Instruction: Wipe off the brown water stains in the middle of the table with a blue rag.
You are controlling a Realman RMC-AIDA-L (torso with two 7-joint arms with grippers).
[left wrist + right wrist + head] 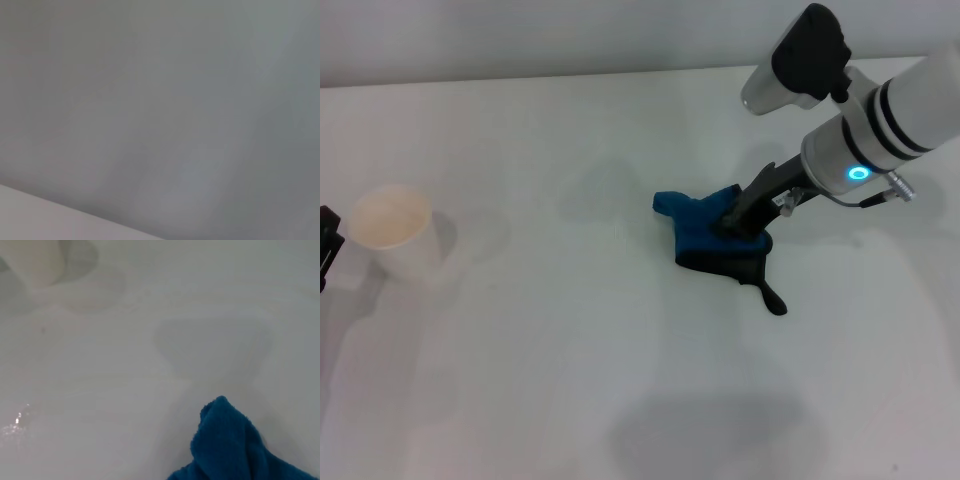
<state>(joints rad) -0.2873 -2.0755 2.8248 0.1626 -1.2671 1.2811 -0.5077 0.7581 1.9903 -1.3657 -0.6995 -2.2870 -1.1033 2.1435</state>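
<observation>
- One landmark served for placing everything: the white cup (392,240), which stood upright near the left edge of the table (540,380), its beige inside open to the head camera.
- Just left of the cup, at the frame's very edge, a dark part of the left gripper (326,245) showed; whether its fingers were open or closed could not be told, and it held nothing that could be seen.
- The left wrist view gave only a plain grey-white surface with a paler band in one corner, and nothing in it could be named.
- Right of the cup, the table lay bare and white across its middle; no brown stain could be made out there, only faint grey shadows.
- Well to the right of the cup, past the table's middle, the rag (705,235) lay bunched on the table, bright blue on the side toward the cup and dark-edged on the side away from it, with a short dark tail (770,298) trailing off its near corner.
- The right gripper (732,222) pressed down onto the rag's far-from-cup half, its dark fingers closed into the cloth and holding it, the white arm with a lit blue ring rising up and away to the right.
- The right wrist view showed a blue fold of the rag (235,450) close up, and the cup (37,260) far off across pale table (125,390).
</observation>
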